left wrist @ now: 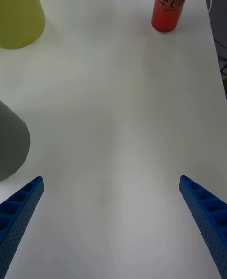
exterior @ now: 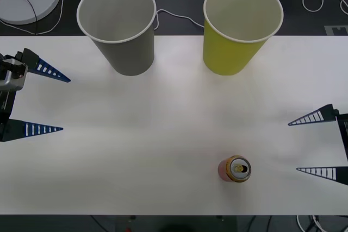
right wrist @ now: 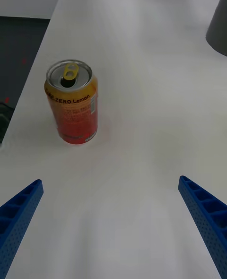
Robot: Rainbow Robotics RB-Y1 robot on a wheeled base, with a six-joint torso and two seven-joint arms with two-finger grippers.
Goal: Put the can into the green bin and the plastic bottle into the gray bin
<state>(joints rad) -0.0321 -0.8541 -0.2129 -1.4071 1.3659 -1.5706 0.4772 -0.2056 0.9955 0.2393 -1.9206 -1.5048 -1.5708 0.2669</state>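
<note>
Right gripper (exterior: 310, 146): at the right edge of the table (exterior: 163, 150), fingers spread wide and holding nothing, tips pointing in toward the table's middle.
Right fingers (right wrist: 203, 208): blue, ribbed, one at each lower corner of the right wrist view, bare white tabletop between them.
Can (exterior: 235, 169): upright on the table, ahead of the right fingertips and a little off to the near-edge side — near them, not touching. Red-orange body, gold top with a pull tab; the opening looks dark. In the right wrist view the can (right wrist: 72, 103) stands beyond the tips, nearer one finger's side than the other, close to the table's edge.
Left gripper (exterior: 57, 103): at the left edge of the table, fingers released and well parted, gripping nothing, tips aimed inward.
Left fingers (left wrist: 23, 203): blue, ribbed, apart, with bare table between them; the can (left wrist: 170, 4) shows far ahead of them, across the table.
Gray bin (exterior: 117, 25): upright at the far side of the table, beyond and inward of the left fingertips — apart from them. White rim, pale inside, nothing seen in it.
Green bin (exterior: 242, 25): upright beside the gray bin with a gap between, well beyond the right fingertips toward the far edge. White rim, pale inside, nothing seen in it.
Can to bins: well apart, the can on the near side, roughly in line with the green bin.
</note>
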